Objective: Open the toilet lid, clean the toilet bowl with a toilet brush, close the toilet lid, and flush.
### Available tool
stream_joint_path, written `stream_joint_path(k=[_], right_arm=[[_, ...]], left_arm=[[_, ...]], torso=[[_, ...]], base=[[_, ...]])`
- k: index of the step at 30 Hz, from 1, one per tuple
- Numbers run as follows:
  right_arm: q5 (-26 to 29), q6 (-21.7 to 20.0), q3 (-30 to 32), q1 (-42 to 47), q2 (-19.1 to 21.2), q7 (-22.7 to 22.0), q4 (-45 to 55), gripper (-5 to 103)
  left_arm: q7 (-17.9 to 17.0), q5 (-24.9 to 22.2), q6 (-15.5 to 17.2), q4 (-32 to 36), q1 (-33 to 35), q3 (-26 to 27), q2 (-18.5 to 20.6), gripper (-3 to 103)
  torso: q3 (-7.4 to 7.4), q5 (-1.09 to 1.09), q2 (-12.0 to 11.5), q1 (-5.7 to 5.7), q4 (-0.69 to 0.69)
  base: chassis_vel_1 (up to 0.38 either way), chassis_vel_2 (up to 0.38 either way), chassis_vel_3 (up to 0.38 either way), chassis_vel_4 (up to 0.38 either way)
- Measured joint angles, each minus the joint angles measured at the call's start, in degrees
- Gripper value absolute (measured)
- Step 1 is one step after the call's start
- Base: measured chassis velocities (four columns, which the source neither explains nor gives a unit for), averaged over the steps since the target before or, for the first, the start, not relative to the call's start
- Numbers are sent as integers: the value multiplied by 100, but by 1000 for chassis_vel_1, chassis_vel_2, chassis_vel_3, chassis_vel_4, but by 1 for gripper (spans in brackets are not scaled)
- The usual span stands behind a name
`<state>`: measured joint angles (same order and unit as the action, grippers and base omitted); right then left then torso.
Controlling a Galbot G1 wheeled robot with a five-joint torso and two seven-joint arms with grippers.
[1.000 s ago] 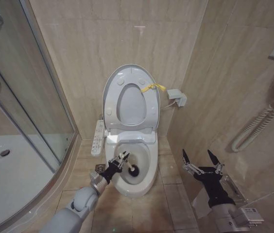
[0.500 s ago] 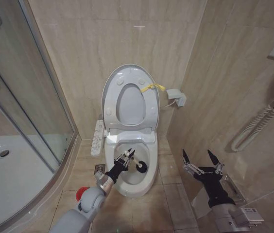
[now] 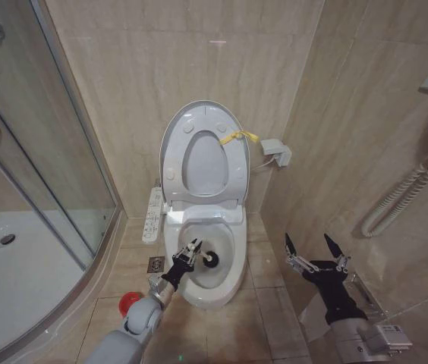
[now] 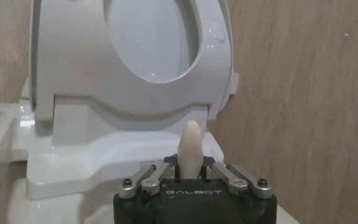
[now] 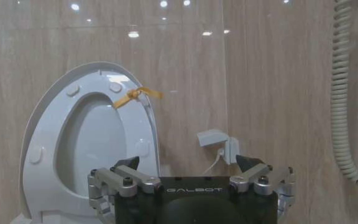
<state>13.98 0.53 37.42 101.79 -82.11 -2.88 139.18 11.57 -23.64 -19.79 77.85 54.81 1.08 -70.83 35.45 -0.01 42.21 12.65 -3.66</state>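
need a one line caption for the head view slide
Left hand holds the brush in the bowl, lid up against the wall, right hand open beside the toilet.

The head camera looks steeply down at the raised toilet lid mid-frame, which both wrist cameras, lower and closer, face level-on.

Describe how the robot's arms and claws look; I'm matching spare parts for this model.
The left arm has silver-grey rounded links with a metallic ribbed wrist. The left claw and right claw share a black body printed GALBOT in white, silver bolted knuckle links and dark pointed fingers. The right arm ends in a black forearm and a silver bracket with a label.
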Motion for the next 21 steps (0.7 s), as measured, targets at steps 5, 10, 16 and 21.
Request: stream_joint_path(k=[5, 10, 16, 21], right_arm=[[0, 0, 0, 0, 0, 0, 0, 100], [0, 0, 0, 0, 0, 0, 0, 100], [0, 0, 0, 0, 0, 0, 0, 100], [0, 0, 0, 0, 0, 0, 0, 100]], left_arm=[[6, -26, -90, 392, 21, 69, -40, 22], [-63, 328, -218, 1147, 64, 295, 33, 22], [-109, 1056, -424, 1314, 53, 647, 61, 22], [-106, 1131, -484, 1298, 111, 724, 16, 22]], torso=[[0, 0, 0, 0, -1], [-1, 1, 0, -1, 0], [-1, 1, 0, -1, 0], [-1, 0, 0, 0, 0]], base=[[0, 0, 0, 0], [0, 0, 0, 0], [0, 0, 0, 0], [0, 0, 0, 0]])
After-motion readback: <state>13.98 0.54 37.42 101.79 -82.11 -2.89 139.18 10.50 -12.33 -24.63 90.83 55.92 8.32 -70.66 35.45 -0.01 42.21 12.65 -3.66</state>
